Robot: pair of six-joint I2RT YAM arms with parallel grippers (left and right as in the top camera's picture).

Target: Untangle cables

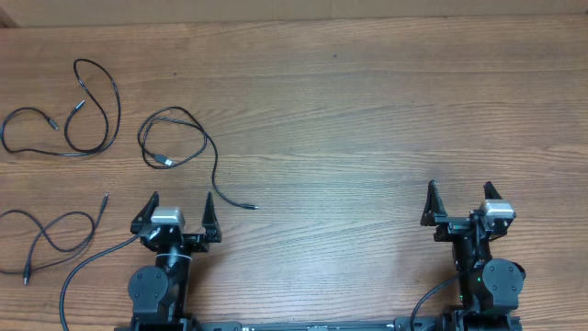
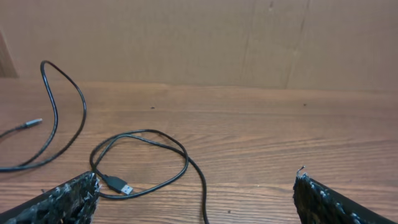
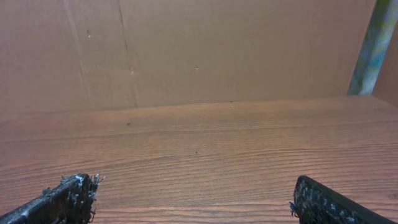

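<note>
Black thin cables (image 1: 165, 161), three loose loops, lie left; the nearest, we note, just beyond the empty, wide-open left gripper (image 1: 181, 202); right gripper (image 1: 459, 190), likewise agape and empty, well apart.

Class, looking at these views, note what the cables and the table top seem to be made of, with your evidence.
The cables: black, smooth sheath lying in soft loops, likely rubber or flexible plastic; one plug tip shines like metal. The table top: brown, matte, streaked grain, wood or wood-look laminate; unclear which.
</note>
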